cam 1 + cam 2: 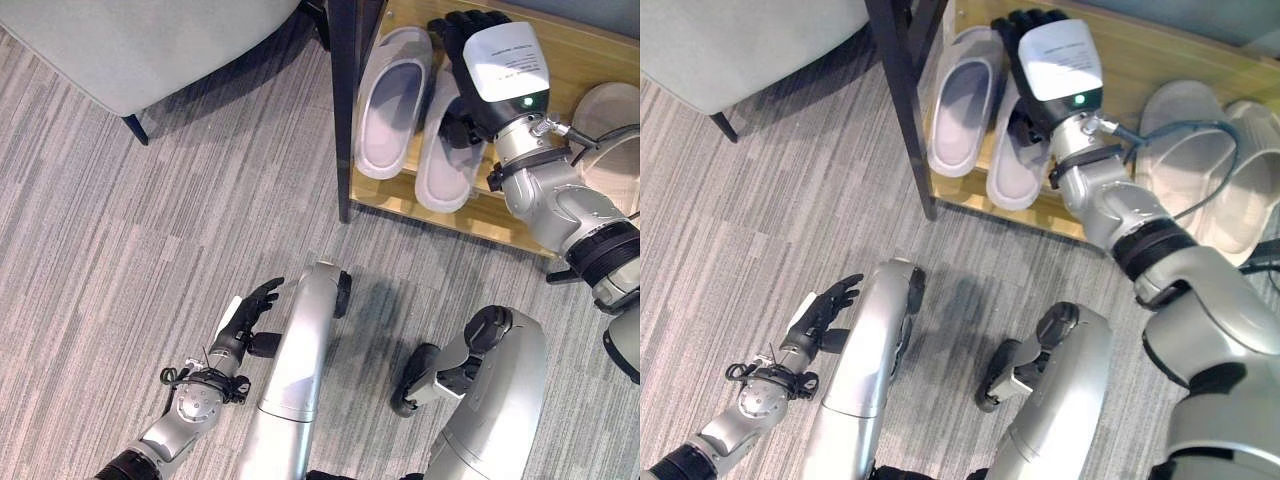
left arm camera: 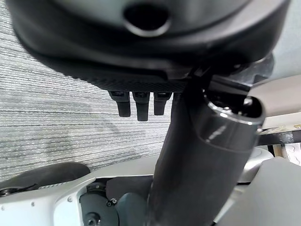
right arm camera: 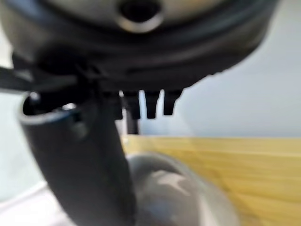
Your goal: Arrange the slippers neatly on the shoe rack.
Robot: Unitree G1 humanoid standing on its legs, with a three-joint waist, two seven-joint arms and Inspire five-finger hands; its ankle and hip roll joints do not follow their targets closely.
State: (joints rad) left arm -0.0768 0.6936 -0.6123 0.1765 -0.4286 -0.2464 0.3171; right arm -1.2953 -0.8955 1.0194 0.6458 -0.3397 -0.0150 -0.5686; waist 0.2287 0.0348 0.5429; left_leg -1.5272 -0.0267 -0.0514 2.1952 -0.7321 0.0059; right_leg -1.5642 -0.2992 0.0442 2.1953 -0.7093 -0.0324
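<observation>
A pair of pale grey slippers lies side by side on the wooden shelf (image 1: 585, 50) of the shoe rack, toes pointing inward. The left slipper (image 1: 385, 105) rests against the rack's dark post. My right hand (image 1: 500, 65) hovers over the toe end of the right slipper (image 1: 448, 170), fingers straight and thumb spread, open, holding nothing. In the right wrist view that slipper's rounded toe (image 3: 178, 193) lies just right of the thumb (image 3: 84, 165). My left hand (image 1: 250, 312) hangs low over the carpet, open and empty.
A second pair of beige slippers (image 1: 1200, 150) lies on the same shelf, to the right of my arm. The dark post (image 1: 343, 110) bounds the rack's left side. A grey upholstered seat (image 1: 130, 40) stands at the back left on striped grey carpet.
</observation>
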